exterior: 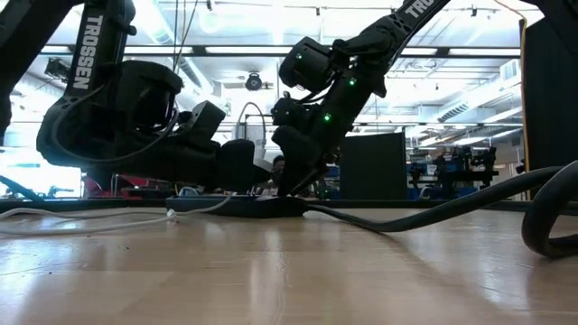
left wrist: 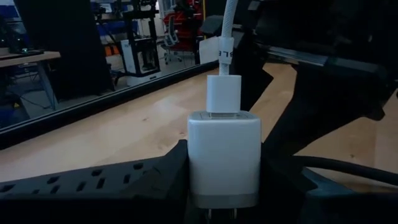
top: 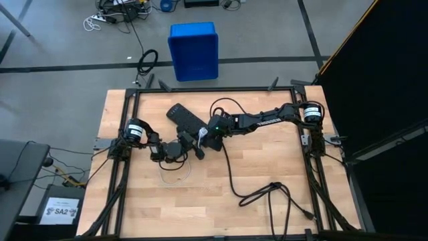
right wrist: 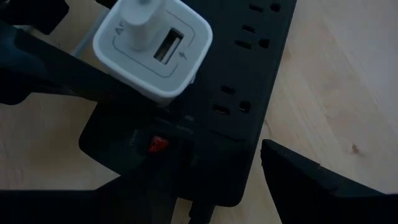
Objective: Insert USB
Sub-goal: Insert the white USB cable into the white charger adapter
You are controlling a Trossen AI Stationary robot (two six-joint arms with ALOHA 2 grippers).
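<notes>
**Two grippers, one charger**

Left gripper (top: 189, 148) clenched on the charger block (left wrist: 224, 155), USB plug (left wrist: 224, 93) seated in it, 11 o'clock of table centre. Right gripper (top: 212, 136) spread around the power strip (right wrist: 249, 62). I'd square the prongs (left wrist: 214, 213) and press slowly.

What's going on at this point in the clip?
Both arms meet over the power strip at the table's middle. The left hand holds the white charger, which has the white cable plugged into one of its two ports. The right hand sits at the strip's switch end, its fingers apart. The charger's prongs look not fully seated.
</notes>
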